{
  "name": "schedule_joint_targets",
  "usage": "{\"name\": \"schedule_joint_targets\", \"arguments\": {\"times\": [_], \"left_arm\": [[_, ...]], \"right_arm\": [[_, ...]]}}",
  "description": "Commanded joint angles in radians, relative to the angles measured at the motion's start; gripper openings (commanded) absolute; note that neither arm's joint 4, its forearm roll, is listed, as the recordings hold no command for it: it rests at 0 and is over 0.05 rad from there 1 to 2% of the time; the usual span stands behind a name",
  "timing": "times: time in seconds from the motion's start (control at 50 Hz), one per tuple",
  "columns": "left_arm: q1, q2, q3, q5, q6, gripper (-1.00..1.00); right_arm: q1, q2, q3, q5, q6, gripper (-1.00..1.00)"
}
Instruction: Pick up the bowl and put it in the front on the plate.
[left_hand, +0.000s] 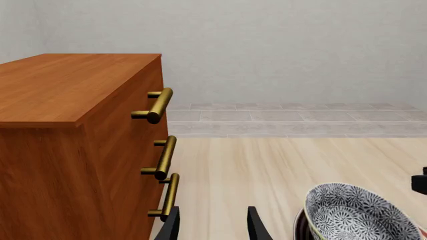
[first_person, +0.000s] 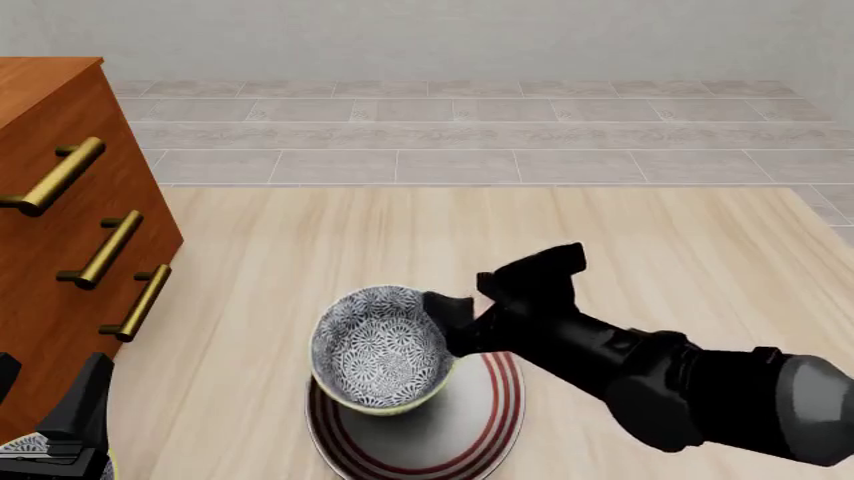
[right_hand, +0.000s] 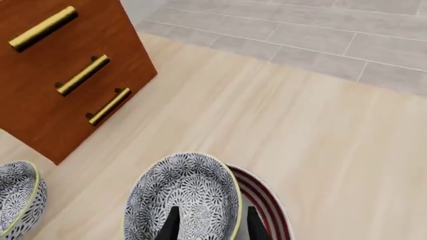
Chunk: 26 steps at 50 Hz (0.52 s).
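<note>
My right gripper (first_person: 447, 322) holds the bowl (first_person: 380, 347) by its rim over the plate (first_person: 481, 425), near the tabletop's (first_person: 400, 240) front edge.

The fingers straddle the rim on the bowl's right side, one inside and one outside, and the bowl tilts, its patterned inside facing up and left. Whether its base touches the red-ringed plate I cannot tell. My left gripper (left_hand: 212, 225) stands open and empty, well apart to the left beside the wooden drawer cabinet (first_person: 54, 230). A second patterned bowl (right_hand: 17, 200) lies near that cabinet's foot.
</note>
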Motion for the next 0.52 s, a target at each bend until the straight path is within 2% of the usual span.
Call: {"name": "schedule_joint_targets", "arguments": {"times": [0.02,0.06,0.1,0.12,0.16,0.18,0.22,0.3,0.32,0.34,0.36,0.46,0.48,0.52], "left_arm": [[0.0,0.0,0.0,0.0,0.0,1.0],[0.0,0.0,0.0,0.0,0.0,1.0],[0.0,0.0,0.0,0.0,0.0,1.0],[0.0,0.0,0.0,0.0,0.0,1.0],[0.0,0.0,0.0,0.0,0.0,1.0],[0.0,0.0,0.0,0.0,0.0,1.0],[0.0,0.0,0.0,0.0,0.0,1.0],[0.0,0.0,0.0,0.0,0.0,1.0],[0.0,0.0,0.0,0.0,0.0,1.0],[0.0,0.0,0.0,0.0,0.0,1.0],[0.0,0.0,0.0,0.0,0.0,1.0],[0.0,0.0,0.0,0.0,0.0,1.0],[0.0,0.0,0.0,0.0,0.0,1.0],[0.0,0.0,0.0,0.0,0.0,1.0]], "right_arm": [[-0.008,-0.055,0.055,-0.072,-0.037,1.0],[-0.007,-0.068,0.064,-0.083,-0.04,1.0],[-0.015,-0.075,0.068,-0.091,-0.082,1.0],[-0.014,-0.086,0.082,-0.111,-0.067,1.0],[-0.025,-0.086,0.093,-0.131,-0.097,1.0],[-0.033,-0.097,0.104,-0.149,-0.08,1.0],[-0.032,-0.098,0.107,-0.154,-0.101,1.0],[-0.068,-0.1,0.117,-0.184,-0.093,1.0],[-0.076,-0.099,0.114,-0.181,-0.13,1.0],[-0.073,-0.103,0.117,-0.186,-0.139,1.0],[-0.074,-0.109,0.121,-0.192,-0.122,1.0],[-0.087,-0.115,0.143,-0.23,-0.138,1.0],[-0.08,-0.124,0.155,-0.244,-0.155,1.0],[-0.075,-0.135,0.167,-0.258,-0.147,1.0]]}}
